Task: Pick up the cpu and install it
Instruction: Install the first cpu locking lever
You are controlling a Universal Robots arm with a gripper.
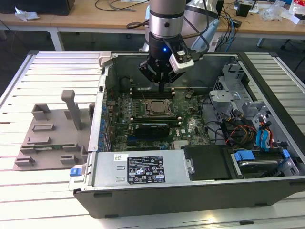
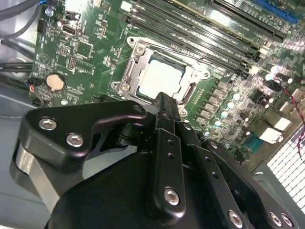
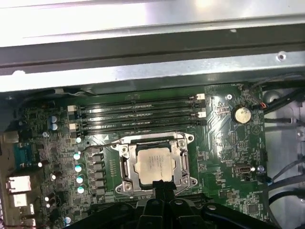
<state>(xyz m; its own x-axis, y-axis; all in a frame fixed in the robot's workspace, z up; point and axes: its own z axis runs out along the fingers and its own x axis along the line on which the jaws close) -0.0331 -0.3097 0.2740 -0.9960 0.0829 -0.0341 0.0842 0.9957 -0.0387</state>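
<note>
**CPU lies in its socket, gripper empty above it**

Exterior view: the black gripper [image 1: 164,87] hangs inside the open dark grey computer case [image 1: 143,202], just above the small square silvery cpu [image 1: 155,108] on the green motherboard [image 1: 190,121].

Second wrist view: the cpu [image 2: 159,78] lies flat within the metal socket frame [image 2: 125,76]. The jaws are together, gripping nothing.

First wrist view: the gripper [image 3: 164,187] is near the cpu's [image 3: 151,164] edge.

The silvery-white square cpu [image 2: 161,78] sits inside the metal-framed socket [image 2: 127,71] on the green motherboard [image 2: 86,52], the black gripper [image 2: 165,102], fingers pressed together, poised at its edge.
</note>
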